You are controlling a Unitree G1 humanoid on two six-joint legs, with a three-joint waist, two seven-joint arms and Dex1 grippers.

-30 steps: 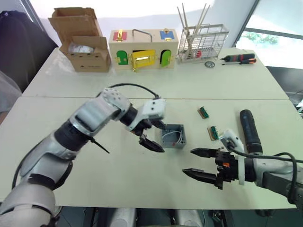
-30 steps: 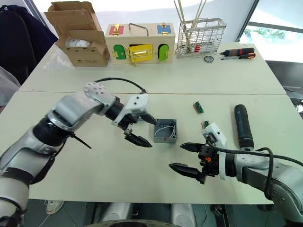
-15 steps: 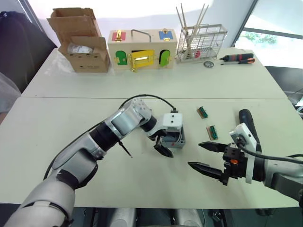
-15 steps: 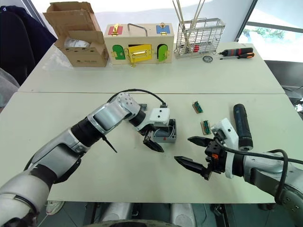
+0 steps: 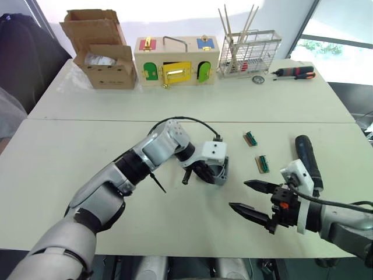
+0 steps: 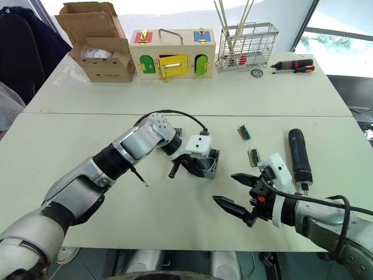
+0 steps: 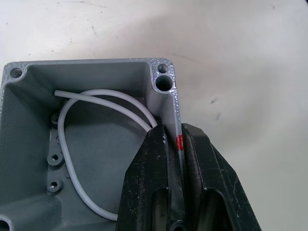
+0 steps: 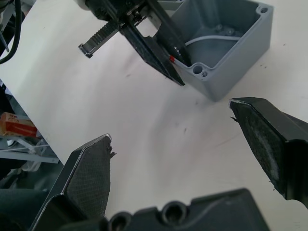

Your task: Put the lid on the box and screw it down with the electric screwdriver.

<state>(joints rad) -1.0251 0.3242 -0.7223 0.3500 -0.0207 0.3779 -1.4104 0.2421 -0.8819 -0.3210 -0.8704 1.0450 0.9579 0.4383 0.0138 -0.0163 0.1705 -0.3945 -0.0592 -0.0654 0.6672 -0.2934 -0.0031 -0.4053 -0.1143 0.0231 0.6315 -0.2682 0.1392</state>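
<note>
Grey box pinched by one wall in left pincer, likely for repositioning. Right pincer spread wide, empty, near screwdriver.

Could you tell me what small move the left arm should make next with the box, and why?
Probably shift the box a little, keeping it flat on the table, opening upward. The left end effector is shut on one wall, one finger inside and one outside, and the box appears flat on the table. The lid needs a level, upward-facing rim. The right end effector hovers open nearby.
</note>
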